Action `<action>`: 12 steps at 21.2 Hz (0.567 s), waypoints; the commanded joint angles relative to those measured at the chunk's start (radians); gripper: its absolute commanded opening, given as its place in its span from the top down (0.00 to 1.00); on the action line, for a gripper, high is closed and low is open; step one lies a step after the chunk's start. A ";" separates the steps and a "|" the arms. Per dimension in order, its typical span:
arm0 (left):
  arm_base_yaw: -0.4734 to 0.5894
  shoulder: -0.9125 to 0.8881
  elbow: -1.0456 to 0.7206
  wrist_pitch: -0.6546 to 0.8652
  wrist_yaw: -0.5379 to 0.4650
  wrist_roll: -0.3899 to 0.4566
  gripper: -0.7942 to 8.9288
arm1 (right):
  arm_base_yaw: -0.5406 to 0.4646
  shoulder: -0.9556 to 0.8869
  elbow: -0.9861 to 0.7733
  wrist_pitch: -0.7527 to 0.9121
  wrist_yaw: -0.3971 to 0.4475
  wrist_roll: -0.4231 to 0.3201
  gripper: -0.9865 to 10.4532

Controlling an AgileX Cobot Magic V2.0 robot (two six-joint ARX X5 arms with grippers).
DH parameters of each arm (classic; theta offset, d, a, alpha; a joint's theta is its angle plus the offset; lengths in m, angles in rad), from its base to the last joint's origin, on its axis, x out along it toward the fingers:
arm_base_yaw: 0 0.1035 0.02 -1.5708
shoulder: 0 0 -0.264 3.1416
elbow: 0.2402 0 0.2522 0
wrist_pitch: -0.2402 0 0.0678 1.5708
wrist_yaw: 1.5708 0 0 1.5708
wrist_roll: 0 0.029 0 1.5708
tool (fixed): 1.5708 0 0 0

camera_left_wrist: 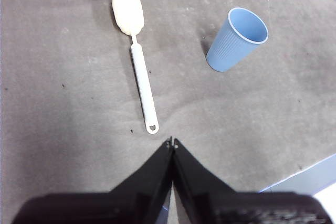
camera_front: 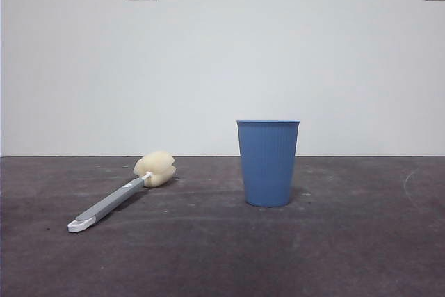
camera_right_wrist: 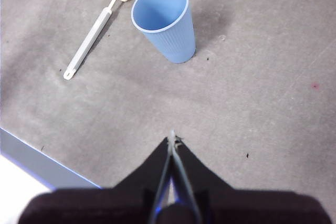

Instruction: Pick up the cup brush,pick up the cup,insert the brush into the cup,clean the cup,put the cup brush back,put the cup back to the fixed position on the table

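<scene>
On the dark grey matte table [camera_front: 361, 241] the grey-handled cup brush with its cream sponge head [camera_front: 118, 199] lies beside the upright blue ribbed plastic cup [camera_front: 268, 163], untouched, while the left gripper [camera_left_wrist: 172, 142] and right gripper [camera_right_wrist: 172, 137] hover closed and empty, so nothing is begun and the left must open and descend onto the handle.

Blue cup [camera_front: 268, 163] upright on the dark table [camera_front: 348, 241]. Cup brush [camera_front: 125, 190] flat to its left, apart, sponge head farther back.
</scene>
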 commanded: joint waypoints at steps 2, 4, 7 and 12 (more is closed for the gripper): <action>0.001 -0.001 0.003 0.002 0.002 0.023 0.91 | 0.001 0.000 0.002 0.005 -0.001 -0.012 0.90; 0.001 0.002 0.003 0.002 0.002 0.009 0.69 | 0.001 0.000 0.002 0.012 -0.002 -0.011 0.71; 0.000 0.011 0.004 0.021 0.022 0.005 0.28 | 0.001 0.000 0.002 0.033 -0.002 0.015 0.41; -0.042 0.082 0.004 0.062 0.053 -0.017 0.28 | 0.001 0.000 0.002 0.033 -0.002 0.016 0.42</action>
